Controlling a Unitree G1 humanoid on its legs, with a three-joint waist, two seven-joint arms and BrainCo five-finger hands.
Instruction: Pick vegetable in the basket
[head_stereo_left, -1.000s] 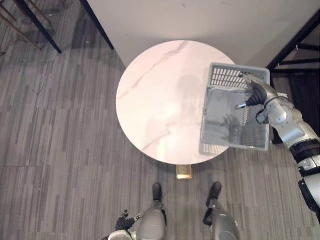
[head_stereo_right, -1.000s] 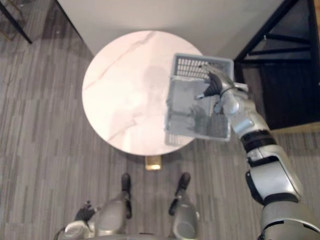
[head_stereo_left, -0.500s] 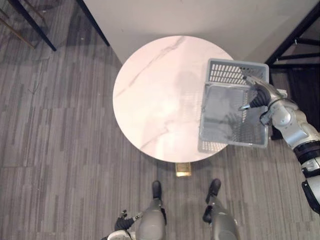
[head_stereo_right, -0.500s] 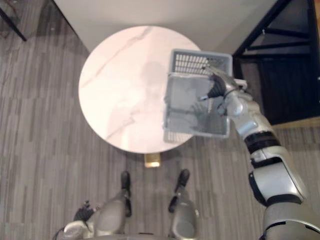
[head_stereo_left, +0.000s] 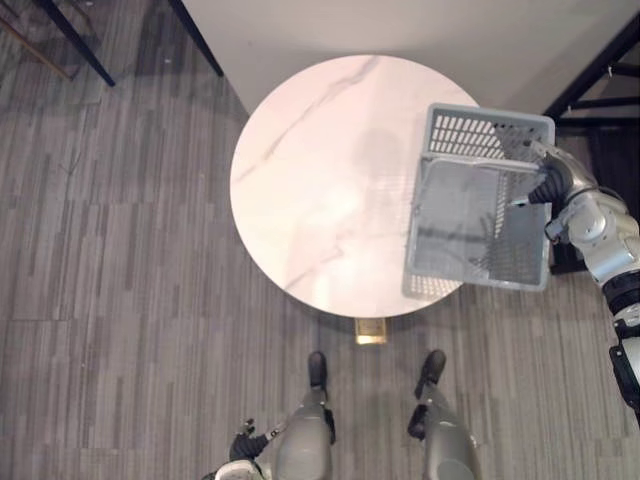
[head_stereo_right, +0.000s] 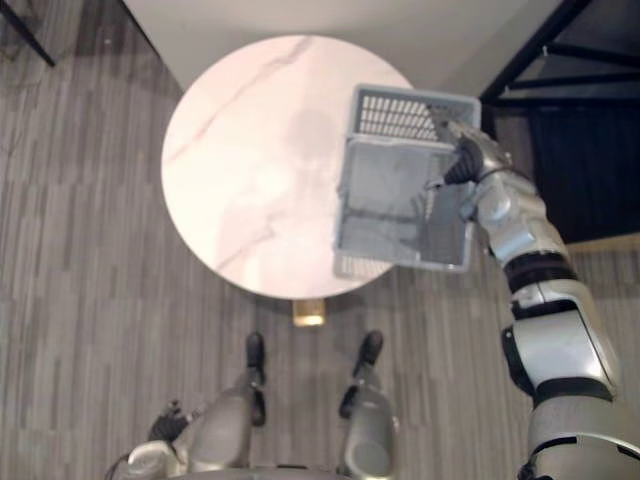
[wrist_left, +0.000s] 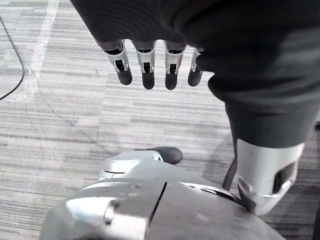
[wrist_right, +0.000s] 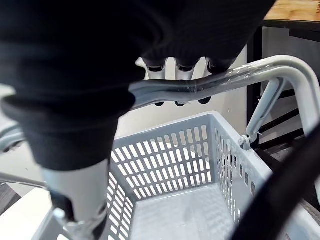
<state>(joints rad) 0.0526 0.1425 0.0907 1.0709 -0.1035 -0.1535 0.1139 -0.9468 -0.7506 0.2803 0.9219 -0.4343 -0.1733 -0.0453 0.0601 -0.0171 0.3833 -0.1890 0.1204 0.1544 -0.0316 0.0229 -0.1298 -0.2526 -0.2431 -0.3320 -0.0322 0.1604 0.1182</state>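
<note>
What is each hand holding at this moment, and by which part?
The right hand is open at the grey basket's handle and holds nothing yet. The left hand hangs open and holds nothing.

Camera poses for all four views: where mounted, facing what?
Left eye view: on the head, looking down at round table and basket; right hand at its handle.
Right eye view: same head, slightly offset, same scene.
Left wrist view: along the open left hand, toward the floor.
Right wrist view: along the right hand, open at the basket handle.
Shared: basket, right hand.
</note>
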